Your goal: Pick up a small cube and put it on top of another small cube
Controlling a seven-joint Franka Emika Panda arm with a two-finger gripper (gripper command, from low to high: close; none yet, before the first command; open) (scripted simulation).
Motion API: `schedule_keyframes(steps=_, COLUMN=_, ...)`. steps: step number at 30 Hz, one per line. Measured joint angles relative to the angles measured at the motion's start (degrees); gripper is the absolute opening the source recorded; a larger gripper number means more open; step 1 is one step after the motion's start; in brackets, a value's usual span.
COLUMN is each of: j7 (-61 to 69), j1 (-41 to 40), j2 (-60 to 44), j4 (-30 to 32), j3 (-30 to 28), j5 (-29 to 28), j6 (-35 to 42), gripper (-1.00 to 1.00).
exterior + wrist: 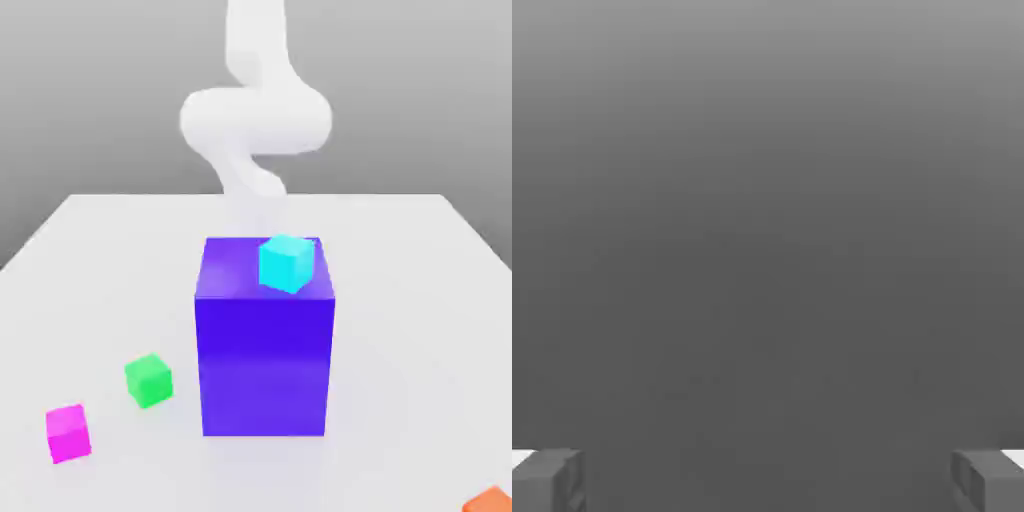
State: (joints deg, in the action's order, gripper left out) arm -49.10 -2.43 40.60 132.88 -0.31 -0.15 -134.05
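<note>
Five blocks sit on the white table (420, 260). Largest is the tall blue-violet box (265, 350) in the middle, with the white arm (255, 120) rising behind it. A cyan cube (287, 263) rests tilted on the box's top, near the front corner on the exterior view's right. Smaller are the green cube (148, 380) and the small magenta cube (68, 432), both on the table toward the exterior view's left and well apart from the arm; an orange block (490, 500) peeks in at the near corner on the exterior view's right.

In the hand view the gripper (768, 480) has its fingertips (547, 480) spread wide apart, nothing between them. Judging from this, the magenta cube lies in front of the box and off to the exterior view's left, so the hand must travel past the box and down. It looks bright, flat-faced, upright, about the green cube's size.
</note>
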Motion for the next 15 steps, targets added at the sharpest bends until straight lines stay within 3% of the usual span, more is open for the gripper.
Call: schedule_keyframes(steps=15, j7=-19.31, j1=-12.2, j2=-31.48, j4=6.6, j3=-4.75, j5=-0.49, j6=-13.64, gripper=0.0)
